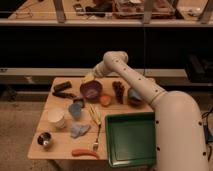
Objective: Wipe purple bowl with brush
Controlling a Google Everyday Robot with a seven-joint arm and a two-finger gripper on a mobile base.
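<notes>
The gripper (91, 75) hangs at the far edge of the table (55, 150), just behind the purple bowl (91, 90). The arm (150, 92) hides the right side of the reddish-rimmed bowl (134, 96) and the right edge of the green tray (127, 142). Its bulky lower part runs off the bottom edge. Clutter on the upper shelf (100, 9) is blurred and cut off at the top. A dark lump (119, 91) cannot be identified.

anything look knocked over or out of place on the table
The blue cup seems tipped on its side beside the white cup. Nothing looks spilled. The hand hangs over the far rim of the purple bowl.
</notes>
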